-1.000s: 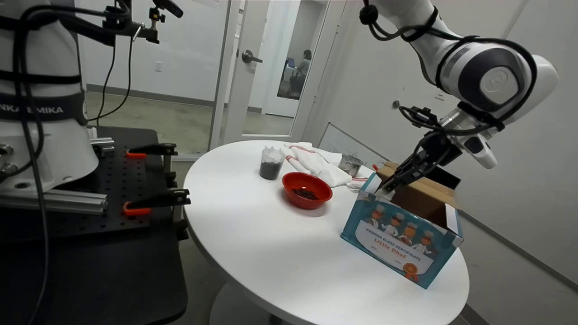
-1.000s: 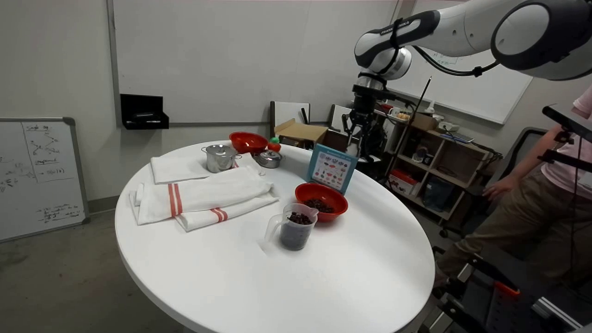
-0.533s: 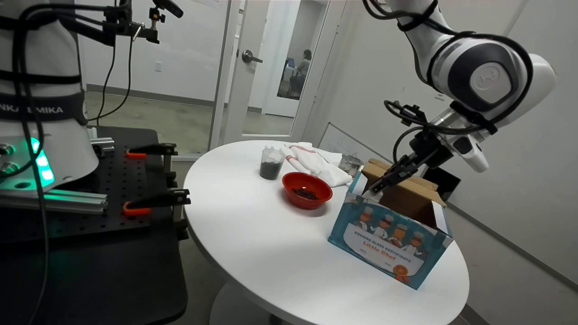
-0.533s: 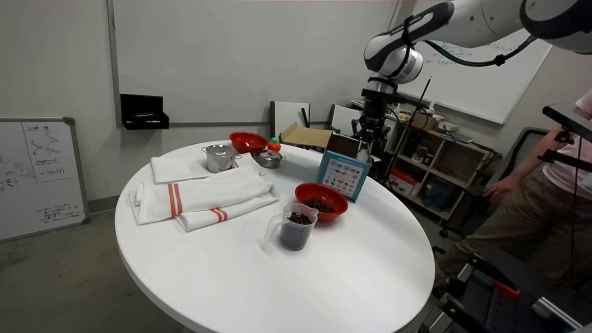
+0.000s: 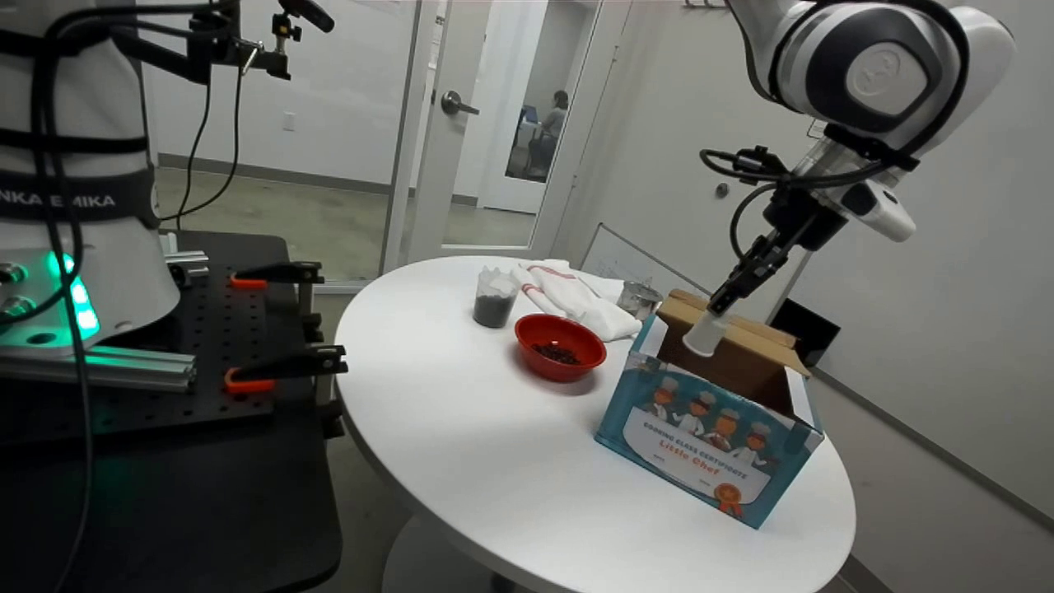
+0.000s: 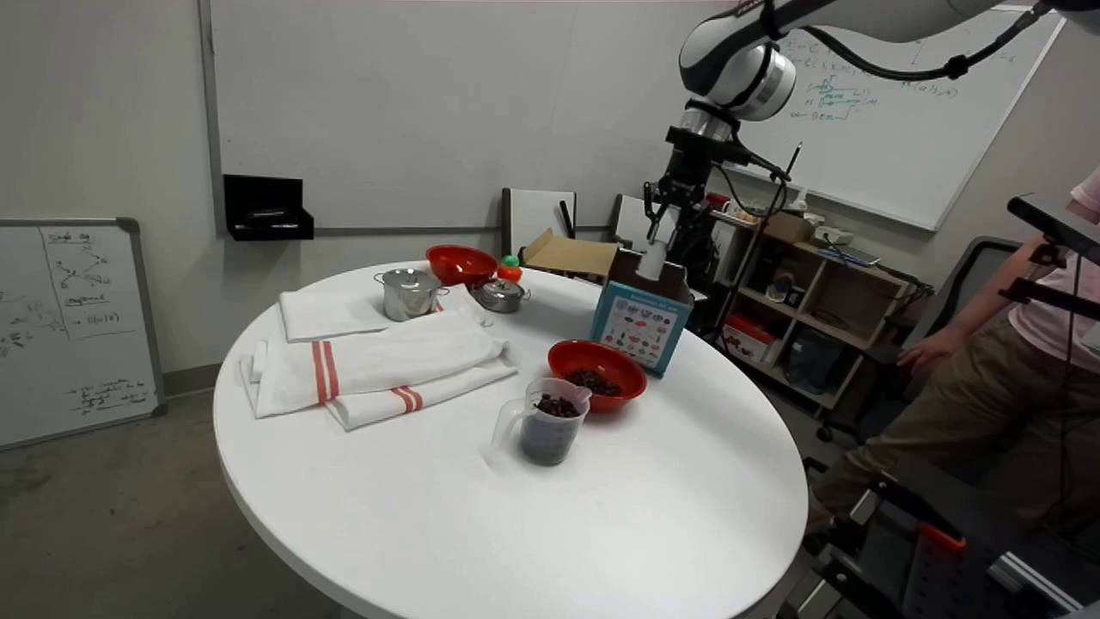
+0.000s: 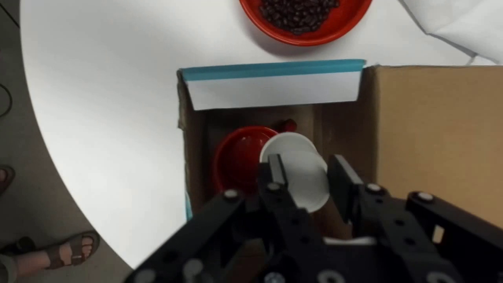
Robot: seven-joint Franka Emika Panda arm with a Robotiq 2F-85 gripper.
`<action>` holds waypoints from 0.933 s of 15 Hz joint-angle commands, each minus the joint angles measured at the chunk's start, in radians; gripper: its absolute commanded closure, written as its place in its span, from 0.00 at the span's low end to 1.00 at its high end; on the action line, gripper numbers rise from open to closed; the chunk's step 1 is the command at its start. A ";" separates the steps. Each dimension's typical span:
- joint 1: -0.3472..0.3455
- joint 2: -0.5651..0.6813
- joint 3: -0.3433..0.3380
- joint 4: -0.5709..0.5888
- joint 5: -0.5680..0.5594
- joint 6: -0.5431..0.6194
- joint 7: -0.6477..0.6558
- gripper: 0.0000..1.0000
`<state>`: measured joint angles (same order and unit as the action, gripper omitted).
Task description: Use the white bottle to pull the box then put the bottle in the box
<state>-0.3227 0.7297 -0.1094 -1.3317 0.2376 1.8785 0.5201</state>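
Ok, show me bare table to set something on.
In an exterior view, the table is bare from the measuring cup to the near edge, and right of the bean bowl. Crowded: the far left, with striped towels and metal pots; and the blue box, where the claw holds the white bottle.

lab, office-like | robot base (image 5: 119, 288) on black bench (image 5: 181, 502) | scribbled whiteboard (image 6: 894, 137) | glazed door (image 5: 498, 148)

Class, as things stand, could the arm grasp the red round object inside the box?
Probably not yet: the box is open above, but the end effector holds the white bottle, which partly hides the red round object in the wrist view.
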 commanded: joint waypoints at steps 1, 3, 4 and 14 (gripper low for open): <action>0.078 -0.019 -0.025 0.009 -0.019 0.052 -0.028 0.91; 0.106 -0.005 -0.027 0.037 -0.032 0.056 -0.028 0.91; 0.113 0.004 -0.027 0.049 -0.031 0.056 -0.027 0.91; 0.060 0.016 -0.082 0.049 -0.005 0.062 -0.005 0.91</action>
<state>-0.2439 0.7328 -0.1748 -1.2926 0.2215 1.9343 0.5142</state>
